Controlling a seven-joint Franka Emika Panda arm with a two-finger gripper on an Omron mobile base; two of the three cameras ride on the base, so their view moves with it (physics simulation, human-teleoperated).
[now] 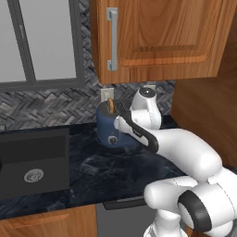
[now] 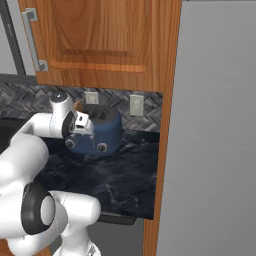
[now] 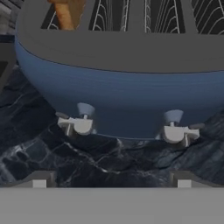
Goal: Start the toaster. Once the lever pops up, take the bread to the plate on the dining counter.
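gripper (image 3: pixel 111 180): jaws spread wide, nothing between them, hovering just in front of the toaster's face, above the worktop.
toaster (image 3: pixel 127 96): dark blue, squat; sits on the black worktop (image 3: pixel 39 148) under the wooden cabinet (image 1: pixel 162 37). We judge it heavy and stiff, won't slide under a light press.
levers (image 3: pixel 76 126): two small white tabs low on the front, with knobs. We'd push one down with a fingertip, not pinch it.
bread (image 3: pixel 65 13): golden slice standing in the far-left slot, top edge poking out. We reckon it light, rigid, crumbly; pinch the exposed top edge across its thin faces, gently.
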